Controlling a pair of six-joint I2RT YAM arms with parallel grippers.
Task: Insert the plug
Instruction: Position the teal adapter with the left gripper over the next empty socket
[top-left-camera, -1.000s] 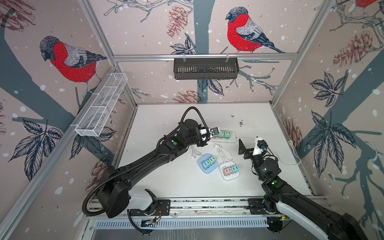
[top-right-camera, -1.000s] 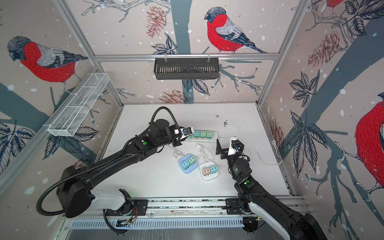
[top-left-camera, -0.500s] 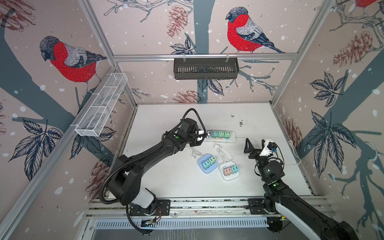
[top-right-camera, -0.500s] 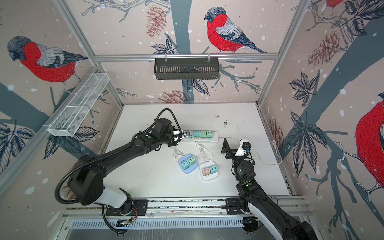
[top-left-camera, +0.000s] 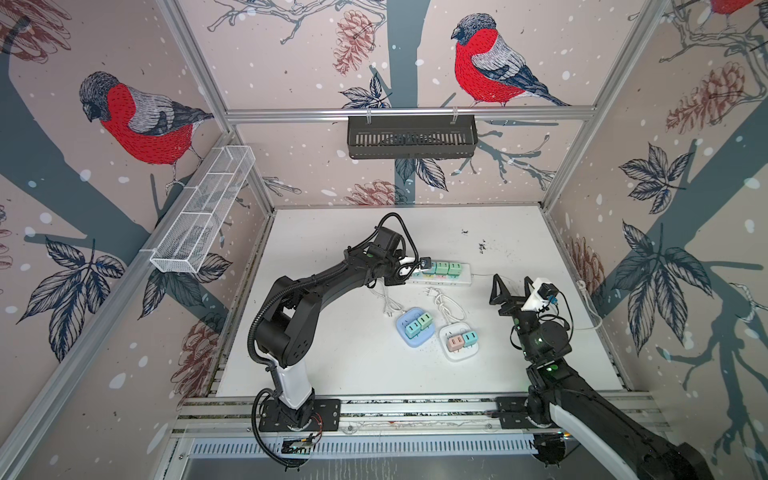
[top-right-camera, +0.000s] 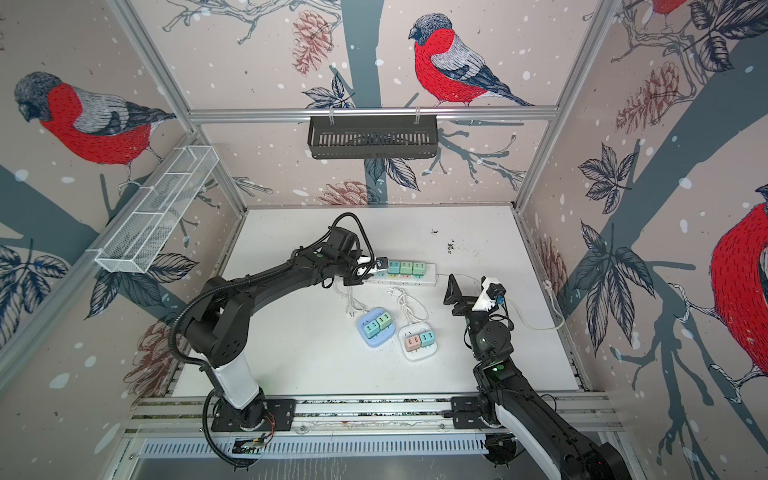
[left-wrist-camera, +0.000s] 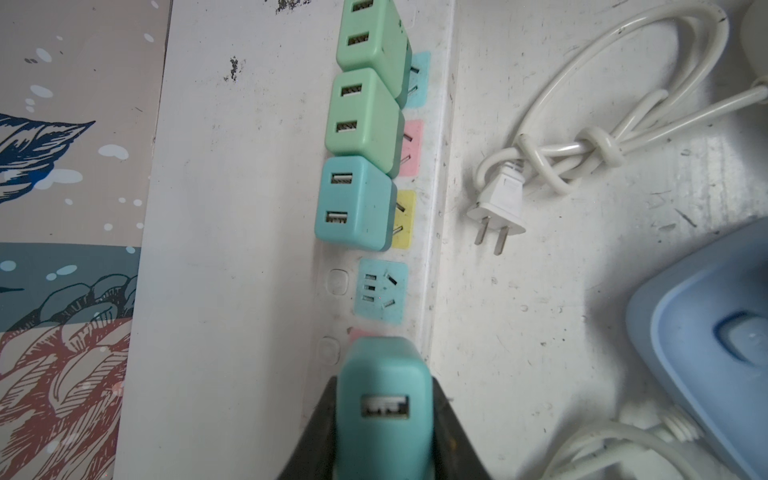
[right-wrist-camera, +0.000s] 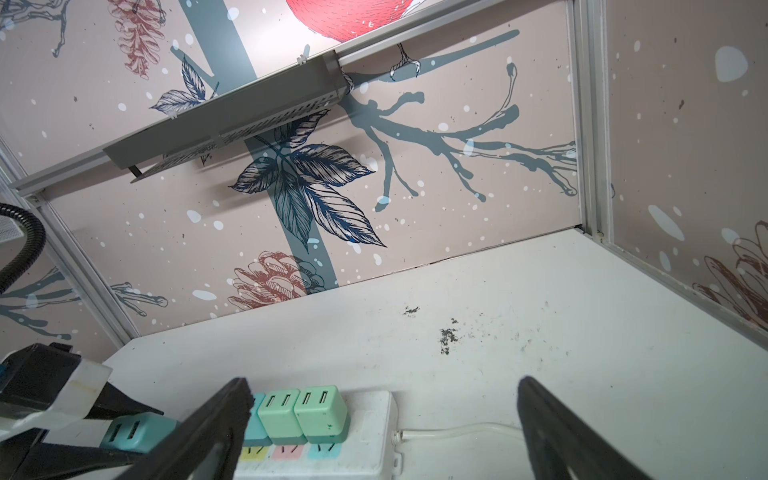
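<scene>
- Eight charger cubes (left-wrist-camera: 361, 116): one teal cube (left-wrist-camera: 382, 370) held in the left gripper (left-wrist-camera: 384, 392), three plugged in a row just ahead of it, and four seated on the hubs off to its side.
- One long power strip (left-wrist-camera: 434, 266), under that gripper.
- Two square hubs, a blue hub (top-left-camera: 409, 342) and a white hub (top-left-camera: 457, 356), between the two grippers, back toward the arm bases.
- Three white cords: two knotted cords (top-left-camera: 446, 303) beside the hubs and one strip cable (top-right-camera: 536, 327) running past the right gripper (top-left-camera: 511, 281).
- Two grippers.
- Two wall baskets, a black basket (top-left-camera: 411, 141) and a wire basket (top-left-camera: 203, 216), well apart from both grippers.
</scene>
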